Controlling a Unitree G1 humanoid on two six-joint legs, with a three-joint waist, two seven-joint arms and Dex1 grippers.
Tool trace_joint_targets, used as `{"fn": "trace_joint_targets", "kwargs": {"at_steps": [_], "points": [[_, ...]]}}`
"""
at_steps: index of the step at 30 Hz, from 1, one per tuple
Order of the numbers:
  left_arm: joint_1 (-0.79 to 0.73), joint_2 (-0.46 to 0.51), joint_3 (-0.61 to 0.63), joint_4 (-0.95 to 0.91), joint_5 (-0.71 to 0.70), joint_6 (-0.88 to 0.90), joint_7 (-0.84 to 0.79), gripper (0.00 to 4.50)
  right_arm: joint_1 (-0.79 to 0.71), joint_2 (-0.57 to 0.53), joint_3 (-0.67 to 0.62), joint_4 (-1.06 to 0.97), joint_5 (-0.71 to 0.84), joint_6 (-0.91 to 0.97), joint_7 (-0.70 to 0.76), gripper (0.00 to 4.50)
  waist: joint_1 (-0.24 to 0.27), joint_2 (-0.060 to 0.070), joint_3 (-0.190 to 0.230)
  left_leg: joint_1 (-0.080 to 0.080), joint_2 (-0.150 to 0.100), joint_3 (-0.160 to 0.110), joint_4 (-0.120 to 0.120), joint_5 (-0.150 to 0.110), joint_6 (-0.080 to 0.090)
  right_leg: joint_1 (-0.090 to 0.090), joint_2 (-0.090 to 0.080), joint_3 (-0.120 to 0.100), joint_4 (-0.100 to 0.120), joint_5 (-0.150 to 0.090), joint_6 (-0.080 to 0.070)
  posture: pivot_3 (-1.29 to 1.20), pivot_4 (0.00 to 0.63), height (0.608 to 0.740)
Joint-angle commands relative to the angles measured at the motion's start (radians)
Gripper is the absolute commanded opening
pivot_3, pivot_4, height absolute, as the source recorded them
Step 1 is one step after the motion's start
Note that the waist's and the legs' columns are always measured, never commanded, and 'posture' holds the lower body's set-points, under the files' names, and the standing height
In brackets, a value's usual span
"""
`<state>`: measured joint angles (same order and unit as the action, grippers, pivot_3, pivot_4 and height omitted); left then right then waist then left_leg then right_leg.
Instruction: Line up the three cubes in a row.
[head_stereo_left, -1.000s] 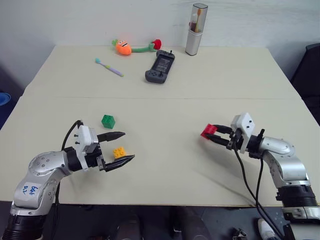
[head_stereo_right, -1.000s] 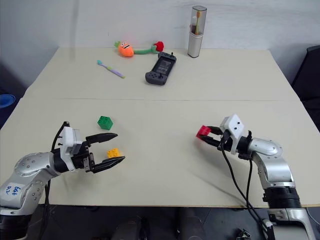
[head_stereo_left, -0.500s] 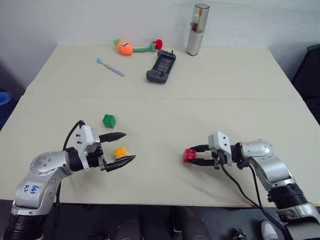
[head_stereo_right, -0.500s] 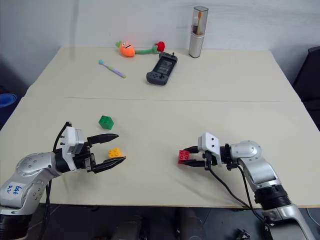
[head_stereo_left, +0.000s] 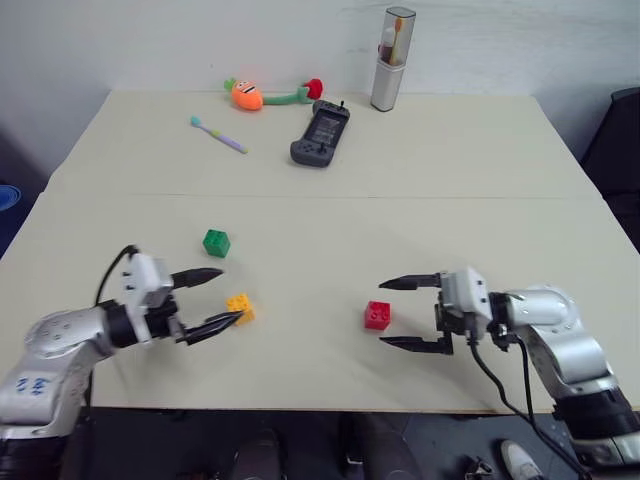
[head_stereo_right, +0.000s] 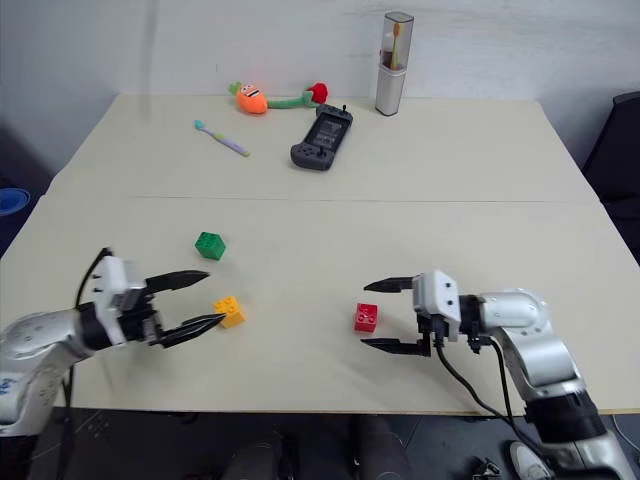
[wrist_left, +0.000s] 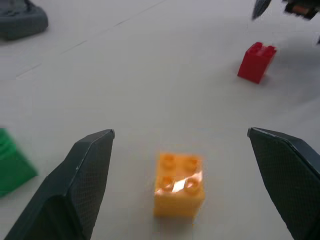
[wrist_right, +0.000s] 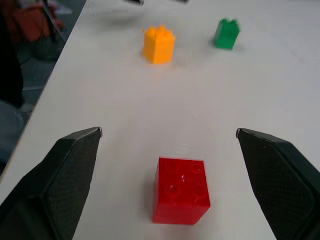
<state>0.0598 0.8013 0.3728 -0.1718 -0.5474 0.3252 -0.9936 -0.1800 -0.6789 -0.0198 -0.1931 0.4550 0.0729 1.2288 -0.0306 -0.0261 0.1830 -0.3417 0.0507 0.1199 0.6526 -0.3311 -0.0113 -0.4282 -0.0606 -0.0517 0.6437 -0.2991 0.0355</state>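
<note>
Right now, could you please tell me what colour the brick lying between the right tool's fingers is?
Red; the brick shows best in the right wrist view.

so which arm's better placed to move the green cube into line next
Left, probably. The green cube sits on the robot's left side, just beyond the open left gripper, while the open right gripper sits by the red cube, far across the table.

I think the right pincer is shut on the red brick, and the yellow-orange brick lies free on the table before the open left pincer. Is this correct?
Not quite. The right pincer is open, and the red brick sits free on the table between its fingers, as the right wrist view shows. The yellow-orange brick does lie free before the open left pincer.
</note>
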Motion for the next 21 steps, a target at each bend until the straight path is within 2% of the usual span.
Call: {"fn": "trace_joint_targets", "kwargs": {"at_steps": [1,3,8,14,17,21], "points": [[0.061,0.058,0.137,0.152,0.026,-0.062,-0.048,4.50,0.102,0.012,-0.122,-0.073,0.097,0.044,-0.076,4.46,0.003,0.000,0.000,0.000,0.000,0.000,0.000,0.000,0.001,0.000,0.000,0.000,0.000,0.000,0.000,0.00,0.150,0.740],[0.097,0.093,0.181,0.267,0.045,-0.094,-0.085,4.50,0.167,0.080,-0.192,-0.043,0.143,-0.059,-0.066,4.46,0.003,-0.001,0.000,0.001,0.000,-0.001,-0.001,-0.001,0.002,0.001,0.000,-0.001,0.000,0.000,-0.001,0.00,0.150,0.740],[0.134,0.138,0.203,0.381,0.068,-0.132,-0.153,4.50,0.235,0.091,-0.224,0.041,0.132,-0.142,-0.004,4.46,0.003,-0.001,0.000,0.001,-0.001,0.000,-0.001,-0.002,0.004,0.001,-0.002,-0.001,-0.001,0.000,-0.001,0.00,0.150,0.740],[0.068,0.089,0.185,0.331,0.042,-0.100,-0.091,4.50,0.212,0.110,-0.203,0.024,0.116,-0.234,-0.001,4.46,0.003,-0.001,0.000,0.002,-0.001,0.000,-0.002,-0.002,0.004,0.001,-0.002,-0.001,0.000,0.000,-0.001,0.00,0.150,0.740],[-0.028,0.021,0.182,0.291,0.051,-0.094,0.053,4.50,0.192,0.118,-0.189,-0.009,0.125,-0.226,-0.027,4.46,0.003,0.000,0.000,0.002,-0.001,0.000,-0.002,-0.002,0.003,0.001,-0.002,-0.001,0.000,0.000,-0.001,0.00,0.150,0.740],[-0.189,-0.142,0.155,0.109,-0.038,0.115,0.352,4.50,0.159,0.133,-0.170,-0.065,0.141,-0.195,-0.073,4.46,0.007,-0.001,0.000,0.002,-0.001,-0.001,-0.001,-0.002,0.002,0.001,-0.002,-0.001,0.001,0.000,0.000,0.00,0.150,0.740]]}}
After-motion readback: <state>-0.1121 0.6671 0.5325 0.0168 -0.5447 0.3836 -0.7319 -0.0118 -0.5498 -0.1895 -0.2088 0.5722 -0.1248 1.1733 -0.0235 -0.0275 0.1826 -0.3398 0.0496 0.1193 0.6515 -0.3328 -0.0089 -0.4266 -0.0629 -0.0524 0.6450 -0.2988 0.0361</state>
